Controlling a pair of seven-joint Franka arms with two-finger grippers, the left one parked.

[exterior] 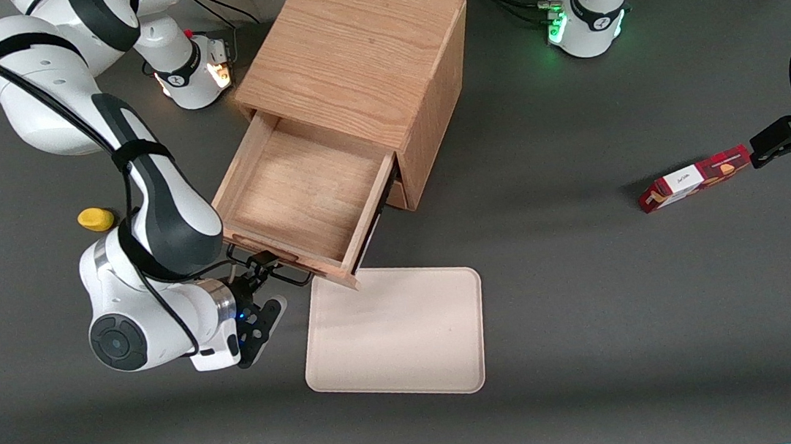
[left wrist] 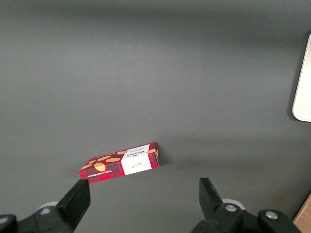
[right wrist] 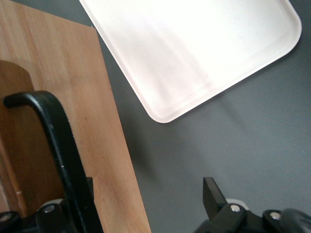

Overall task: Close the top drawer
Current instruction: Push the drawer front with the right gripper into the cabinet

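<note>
The top drawer of the light oak cabinet stands pulled far out, and its wooden box is empty. Its black wire handle faces the front camera. My right gripper sits right at that handle, in front of the drawer front, open with its fingers spread wide. In the right wrist view the drawer front and the handle lie between the spread fingers of the gripper. One fingertip hangs free over the table, and the other is hidden by the handle.
A beige tray lies flat on the table just in front of the open drawer, beside my gripper. A small yellow object sits by the working arm. A red box lies toward the parked arm's end.
</note>
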